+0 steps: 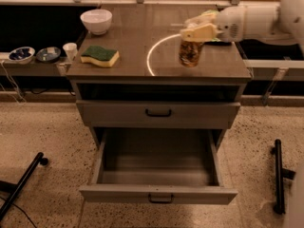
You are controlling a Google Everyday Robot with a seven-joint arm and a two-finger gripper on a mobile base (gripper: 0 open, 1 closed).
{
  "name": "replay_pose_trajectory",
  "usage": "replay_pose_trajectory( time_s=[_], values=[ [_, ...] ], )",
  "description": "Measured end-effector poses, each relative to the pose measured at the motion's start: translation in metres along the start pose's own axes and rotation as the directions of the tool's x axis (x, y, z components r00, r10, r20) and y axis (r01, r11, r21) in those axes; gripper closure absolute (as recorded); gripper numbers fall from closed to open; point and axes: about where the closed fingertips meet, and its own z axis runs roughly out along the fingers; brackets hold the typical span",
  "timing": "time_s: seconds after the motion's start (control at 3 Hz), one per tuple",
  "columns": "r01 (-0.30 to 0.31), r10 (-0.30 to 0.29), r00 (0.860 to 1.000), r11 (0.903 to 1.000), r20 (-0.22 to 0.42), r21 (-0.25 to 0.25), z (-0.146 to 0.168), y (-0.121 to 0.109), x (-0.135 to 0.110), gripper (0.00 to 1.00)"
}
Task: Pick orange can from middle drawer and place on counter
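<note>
the robot's pale two-finger gripper (196, 31) reaches in from the right, its fingers closed around the top of the small orange-brown patterned drink can (191, 54). the can is upright over the grey-brown counter (128, 51), just right of the thin white arc; i cannot tell if it touches. below, the deep grey middle drawer (159, 194) stands pulled open. a white bowl (96, 21) and a green-and-yellow sponge (99, 56) sit at the left.
</note>
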Motion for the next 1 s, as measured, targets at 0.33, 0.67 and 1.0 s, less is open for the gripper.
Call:
replay_pose_trajectory(
  time_s=[0.33, 0.67, 1.0],
  values=[
    [-0.124, 0.125, 0.987, 0.9922, 0.102, -0.009, 0.057, -0.024, 0.023, 0.98],
    [-0.118, 0.118, 0.987, 0.993, 0.111, -0.011, 0.061, -0.026, 0.018, 0.76],
    [-0.047, 0.047, 0.992, 0.9989, 0.12, -0.004, 0.074, -0.029, 0.014, 0.45]
  ],
)
